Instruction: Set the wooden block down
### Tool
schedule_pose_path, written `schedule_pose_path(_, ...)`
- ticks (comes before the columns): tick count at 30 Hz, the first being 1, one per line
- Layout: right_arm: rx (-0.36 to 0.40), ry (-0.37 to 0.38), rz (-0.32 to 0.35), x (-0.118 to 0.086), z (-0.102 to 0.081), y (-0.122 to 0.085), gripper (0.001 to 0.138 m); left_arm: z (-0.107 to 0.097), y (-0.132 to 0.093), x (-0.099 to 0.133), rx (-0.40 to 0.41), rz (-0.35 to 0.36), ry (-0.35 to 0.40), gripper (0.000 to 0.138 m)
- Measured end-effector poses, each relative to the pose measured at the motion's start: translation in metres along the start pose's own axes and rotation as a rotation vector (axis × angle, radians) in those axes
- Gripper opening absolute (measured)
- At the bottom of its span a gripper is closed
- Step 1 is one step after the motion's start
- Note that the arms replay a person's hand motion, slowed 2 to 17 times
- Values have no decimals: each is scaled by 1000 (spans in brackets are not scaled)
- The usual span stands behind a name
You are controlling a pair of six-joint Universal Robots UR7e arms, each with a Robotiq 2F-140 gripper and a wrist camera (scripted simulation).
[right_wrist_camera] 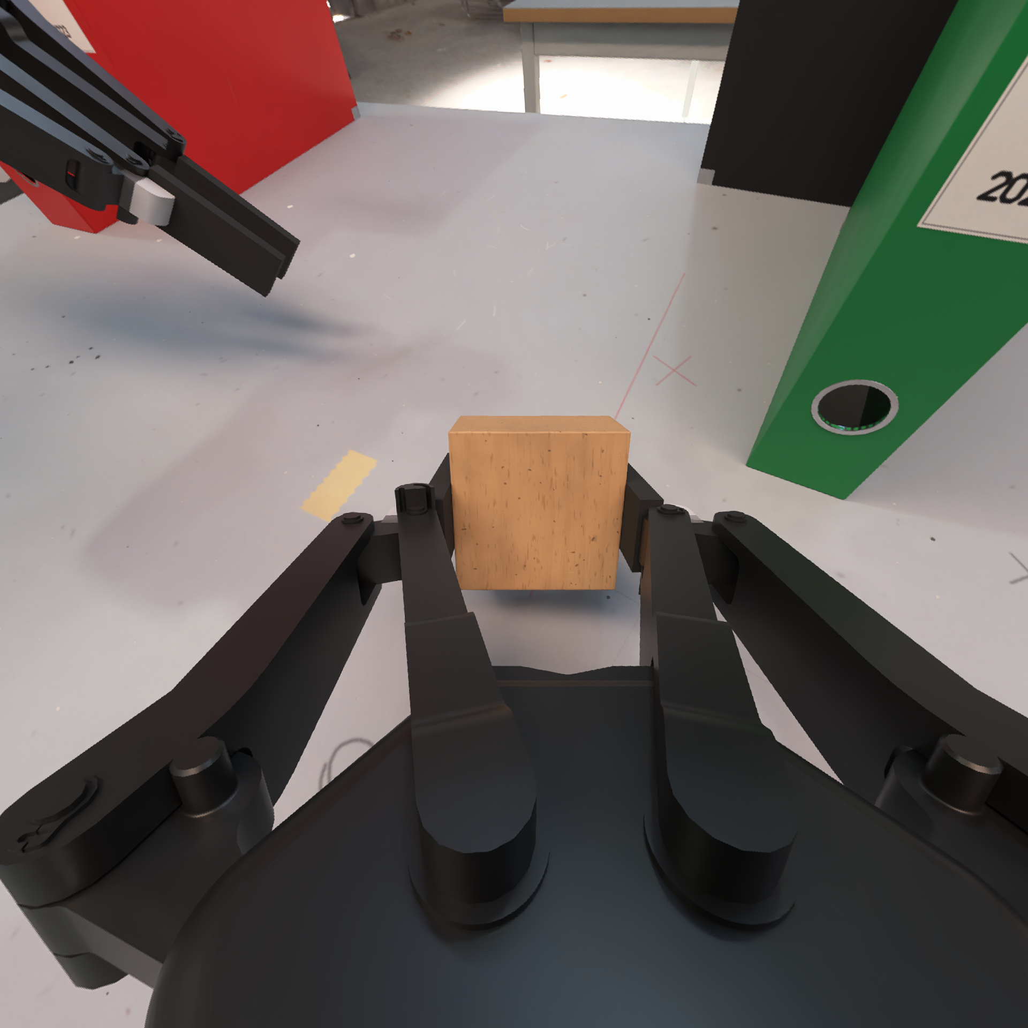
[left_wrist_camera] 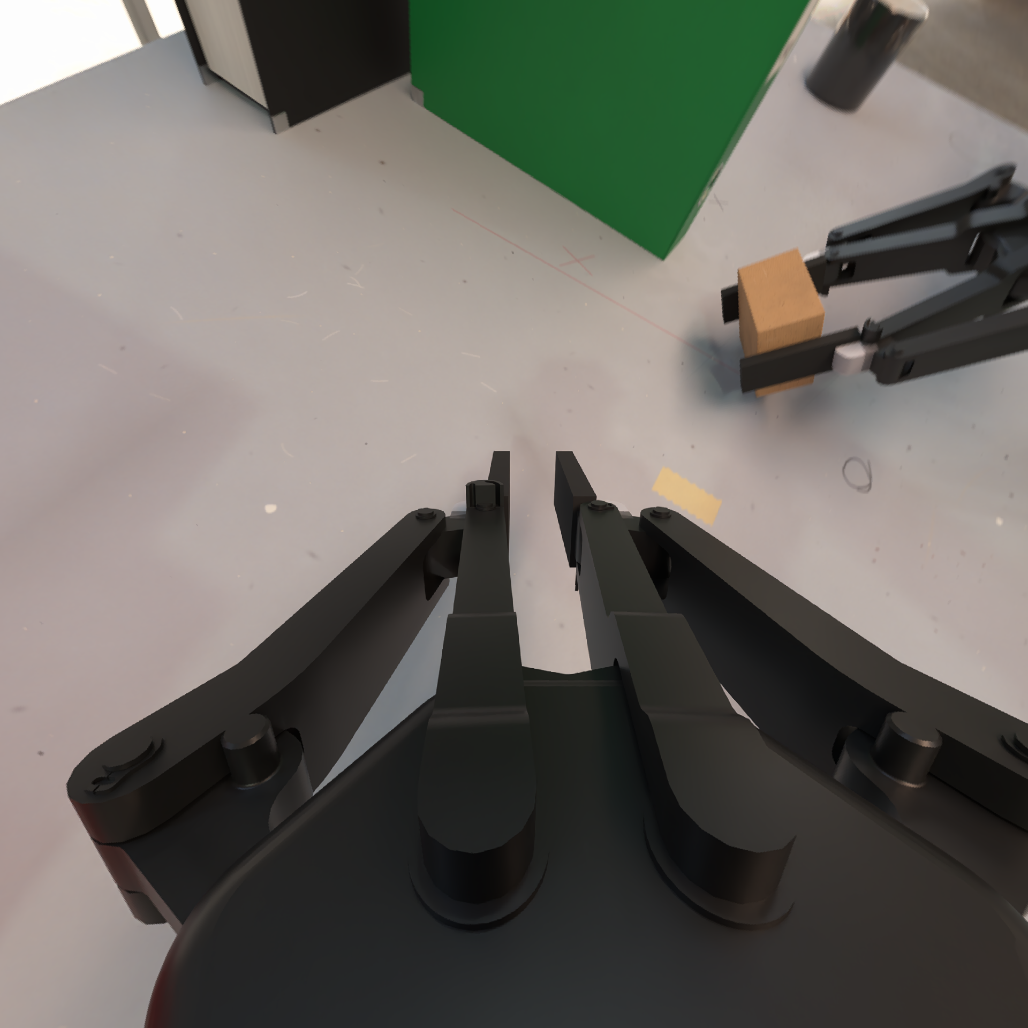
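Two fingers of the right gripper [right_wrist_camera: 538, 503] clamped on the wooden block [right_wrist_camera: 537, 503], seemingly just above the table [right_wrist_camera: 473, 222]. Lowering step; next, easing down, then releasing. Left gripper [left_wrist_camera: 532, 473] nearly closed, empty, well apart.

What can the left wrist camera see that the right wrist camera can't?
Only the left wrist view shows a black cylinder at the table's far edge.

Only the right wrist view shows a red binder, the round hole in the green binder's spine and another table beyond.

Both show the wooden block clamped in the right pincer, the empty, nearly closed left pincer, the green binder and a tan tape strip.
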State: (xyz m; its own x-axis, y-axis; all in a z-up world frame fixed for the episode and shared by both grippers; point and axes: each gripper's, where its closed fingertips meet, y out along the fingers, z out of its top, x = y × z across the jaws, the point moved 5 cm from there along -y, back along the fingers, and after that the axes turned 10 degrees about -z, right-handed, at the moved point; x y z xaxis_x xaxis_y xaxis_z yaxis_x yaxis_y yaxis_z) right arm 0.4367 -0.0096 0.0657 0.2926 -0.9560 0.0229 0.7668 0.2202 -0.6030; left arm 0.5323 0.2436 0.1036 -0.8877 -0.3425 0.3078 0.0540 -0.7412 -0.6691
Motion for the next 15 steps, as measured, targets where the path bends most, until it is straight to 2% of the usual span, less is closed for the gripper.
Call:
schedule_pose_path(5,-26,2,-19,7,-4,3,65,0,1,-15,-143,-20,148,22)
schedule_pose_path(10,-42,-18,-21,6,-4,5,65,4,6,-23,-240,-59,310,24)
schedule_pose_path(15,-111,-74,-7,0,-9,11,66,5,12,-29,-342,-85,407,29)
